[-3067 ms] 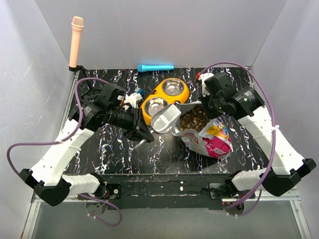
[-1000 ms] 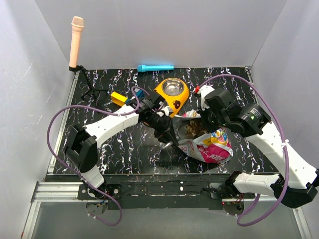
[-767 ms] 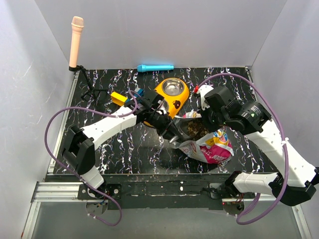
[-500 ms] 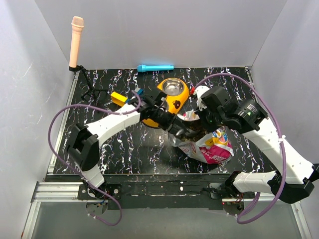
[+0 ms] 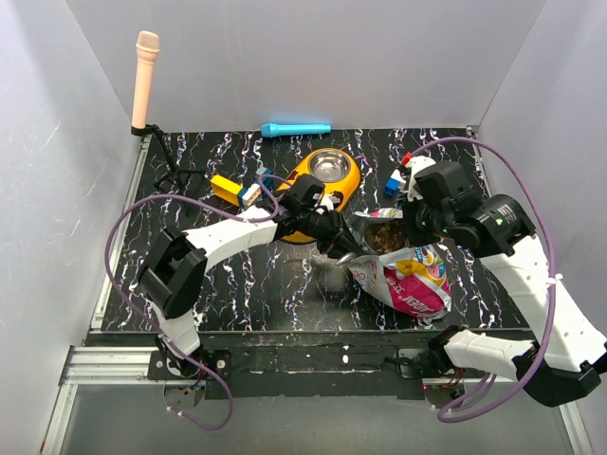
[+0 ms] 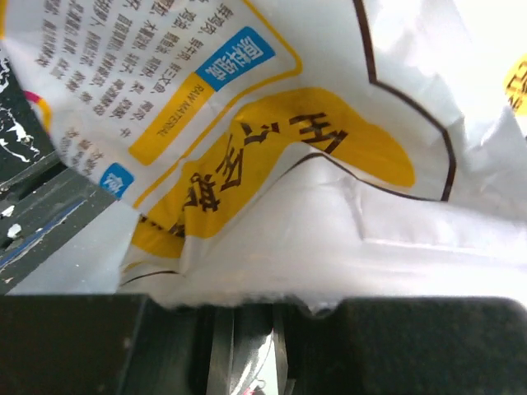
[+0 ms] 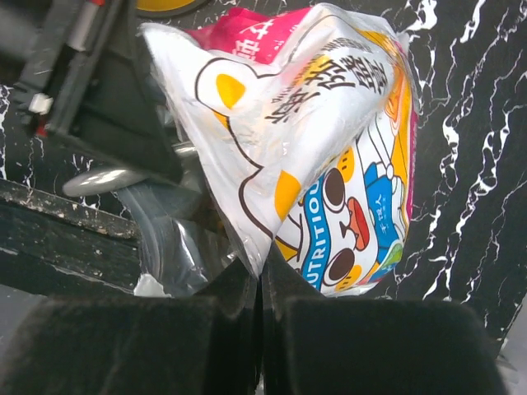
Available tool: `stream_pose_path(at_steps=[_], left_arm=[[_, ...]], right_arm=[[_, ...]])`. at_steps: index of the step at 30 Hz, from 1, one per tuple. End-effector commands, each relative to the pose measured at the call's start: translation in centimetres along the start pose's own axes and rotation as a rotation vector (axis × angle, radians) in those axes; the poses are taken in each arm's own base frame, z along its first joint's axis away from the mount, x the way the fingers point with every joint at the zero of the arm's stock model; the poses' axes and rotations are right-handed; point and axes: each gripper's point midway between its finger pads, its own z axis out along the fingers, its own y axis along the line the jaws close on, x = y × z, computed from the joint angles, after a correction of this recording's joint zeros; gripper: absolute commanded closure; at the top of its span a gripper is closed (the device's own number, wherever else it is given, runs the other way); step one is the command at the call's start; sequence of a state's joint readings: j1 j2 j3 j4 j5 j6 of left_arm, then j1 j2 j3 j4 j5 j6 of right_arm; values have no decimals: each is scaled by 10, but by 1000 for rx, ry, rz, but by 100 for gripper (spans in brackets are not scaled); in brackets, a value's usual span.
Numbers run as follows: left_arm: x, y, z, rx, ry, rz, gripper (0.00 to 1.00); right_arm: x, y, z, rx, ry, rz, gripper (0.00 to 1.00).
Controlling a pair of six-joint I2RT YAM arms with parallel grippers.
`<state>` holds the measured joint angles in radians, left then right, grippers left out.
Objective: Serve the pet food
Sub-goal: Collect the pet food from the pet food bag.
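Loosely heaped, tan-brown pet food [image 5: 382, 238] pellets sit in one foil bag [image 5: 410, 286]; right fingers [image 7: 165, 346] pinch its rim; left fingers [image 6: 82, 346] grip a metal scoop.

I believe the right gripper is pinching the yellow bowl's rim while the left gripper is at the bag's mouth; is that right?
Not quite: the right gripper pinches the foil bag's edge, not the yellow bowl, as the right wrist view shows. The rest holds.
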<state>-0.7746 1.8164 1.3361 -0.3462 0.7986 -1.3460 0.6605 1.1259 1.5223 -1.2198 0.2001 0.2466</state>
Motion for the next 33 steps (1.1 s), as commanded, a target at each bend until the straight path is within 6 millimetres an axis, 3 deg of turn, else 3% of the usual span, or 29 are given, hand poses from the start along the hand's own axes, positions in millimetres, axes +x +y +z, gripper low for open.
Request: stream_pose_path(at_steps=[1,5,11,15,21,24,27,29,31,33], left_arm=[[10,0,-15,84,-22,165,100],[27,-3,-32,127,26,159,100],[33,-17,-62,316,-2,212,100],[30,-6,-57,318,-2,216,100],[16,-19,-50,408,-34,292,100],[5,-16,-37,414,-33,363,100],[19,-26,-46,511,17,349,100],[30,-24,-56,482,-8,374,100],[19,-19,-45,408,-39,370,100],[13,-30,-35,474,11,318,100]], right_arm=[[-26,1,-36,-72,-187,42,99],[-30,-1,-36,-68,-199,20,99],[-28,-5,-34,-56,-192,9,99],[-26,0,-37,-84,-195,16,99],[-19,3,-40,-110,-196,22,99],[-18,3,-41,-115,-204,33,99],[-20,3,-43,-115,-201,36,99],[-21,2,-46,-110,-202,36,99],[-23,2,-50,-111,-211,32,99],[-24,0,-50,-97,-209,21,99]])
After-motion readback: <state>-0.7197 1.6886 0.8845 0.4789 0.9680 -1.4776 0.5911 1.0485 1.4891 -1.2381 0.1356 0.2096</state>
